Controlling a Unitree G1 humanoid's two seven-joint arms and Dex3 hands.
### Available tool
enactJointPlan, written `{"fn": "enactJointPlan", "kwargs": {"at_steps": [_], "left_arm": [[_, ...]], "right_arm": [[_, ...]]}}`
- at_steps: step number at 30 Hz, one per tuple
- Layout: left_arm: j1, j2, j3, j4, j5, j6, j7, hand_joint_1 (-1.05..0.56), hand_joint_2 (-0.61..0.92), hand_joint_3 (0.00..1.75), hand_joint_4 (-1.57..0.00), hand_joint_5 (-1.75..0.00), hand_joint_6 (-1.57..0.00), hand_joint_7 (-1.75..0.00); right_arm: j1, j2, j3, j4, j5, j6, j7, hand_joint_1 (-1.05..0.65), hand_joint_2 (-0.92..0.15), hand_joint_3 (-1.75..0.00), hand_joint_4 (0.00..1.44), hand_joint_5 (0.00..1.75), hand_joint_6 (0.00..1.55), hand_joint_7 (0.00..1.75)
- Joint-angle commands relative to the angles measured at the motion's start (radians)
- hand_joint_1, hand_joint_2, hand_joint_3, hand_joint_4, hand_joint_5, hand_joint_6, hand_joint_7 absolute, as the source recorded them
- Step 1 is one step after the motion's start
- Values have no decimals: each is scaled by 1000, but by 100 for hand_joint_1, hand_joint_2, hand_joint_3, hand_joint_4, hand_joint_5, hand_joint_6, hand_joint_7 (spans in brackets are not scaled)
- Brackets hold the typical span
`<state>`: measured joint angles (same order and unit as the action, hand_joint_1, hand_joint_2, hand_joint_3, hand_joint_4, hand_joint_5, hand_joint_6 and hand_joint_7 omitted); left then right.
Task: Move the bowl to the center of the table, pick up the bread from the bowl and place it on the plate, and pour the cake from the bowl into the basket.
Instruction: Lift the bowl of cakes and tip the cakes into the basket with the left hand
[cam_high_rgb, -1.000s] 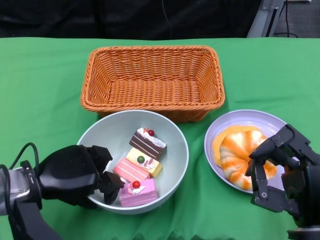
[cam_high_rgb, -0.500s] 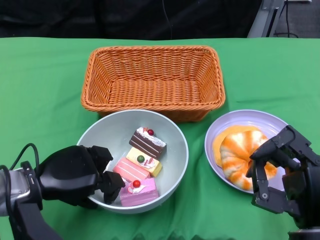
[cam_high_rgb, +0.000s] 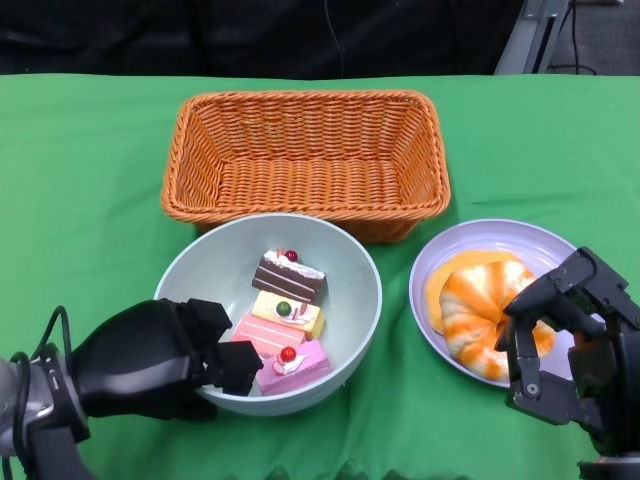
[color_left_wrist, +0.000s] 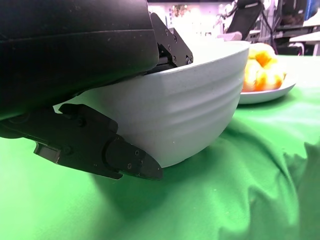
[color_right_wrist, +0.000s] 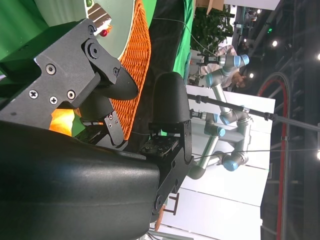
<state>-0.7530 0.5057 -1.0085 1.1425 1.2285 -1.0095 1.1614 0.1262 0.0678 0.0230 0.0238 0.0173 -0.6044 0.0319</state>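
A: Where are we? The basket (cam_high_rgb: 305, 160) sits just beyond our left hand (cam_high_rgb: 150, 357), which grips the bowl (cam_high_rgb: 345, 270) by its near rim, cakes (cam_high_rgb: 280, 330) inside.

B: Pouring comes next, we judge: lift and tip it forward. Bread (cam_high_rgb: 478, 305) lies on the plate (cam_high_rgb: 520, 235) under our right hand (cam_high_rgb: 565, 345), fingers nearly closed, empty.

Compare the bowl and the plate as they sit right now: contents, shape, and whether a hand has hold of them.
The bowl is deep and pale grey-green with four cake slices inside; the plate is shallow and pale lilac with two breads on it, one of them orange-striped. The left hand grips the bowl's near rim, while the right hand hovers nearly closed over the plate's near edge, holding nothing. Both are round and sit on the green cloth in front of the basket.
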Motion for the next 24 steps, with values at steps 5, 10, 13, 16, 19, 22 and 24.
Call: {"fn": "enactJointPlan", "kwargs": {"at_steps": [5, 10, 13, 16, 19, 22, 24], "left_arm": [[-3, 18, -5, 2, 11, -14, 80, -11, 89, 8, -66, -175, -46, -175], [-8, 30, -5, -14, 18, -29, 112, -11, 90, 7, -65, -175, -46, -175], [-8, 35, -5, -25, 27, -28, 152, -10, 91, 7, -66, -175, -46, -175], [-11, 41, -5, -36, 37, -31, 180, -8, 92, 11, -67, -175, -48, -175], [-14, 47, -2, -49, 39, -39, 205, -9, 92, 16, -68, -175, -49, -175], [-14, 56, 7, -66, 34, -41, 223, -10, 90, 15, -68, -175, -49, -175], [-14, 60, 12, -72, 30, -44, 233, -9, 89, 14, -67, -175, -50, -175]], "right_arm": [[-2, 2, -7, 5, -4, -5, -14, 5, -45, -133, 68, 174, 62, 149], [-8, -1, -7, 19, -2, -16, -14, 5, -44, -135, 69, 174, 62, 149], [-11, -4, -7, 26, -4, -21, -15, 5, -44, -135, 69, 174, 62, 149], [-10, -3, -6, 27, -3, -15, -15, 5, -44, -134, 69, 174, 62, 149], [-10, -2, -6, 30, 1, -15, -13, 5, -45, -133, 69, 173, 62, 148], [-14, -3, -8, 42, -14, -25, -21, 6, -44, -134, 70, 173, 63, 149], [-18, -3, -9, 52, -19, -33, -25, 5, -44, -135, 71, 173, 63, 149]]}}
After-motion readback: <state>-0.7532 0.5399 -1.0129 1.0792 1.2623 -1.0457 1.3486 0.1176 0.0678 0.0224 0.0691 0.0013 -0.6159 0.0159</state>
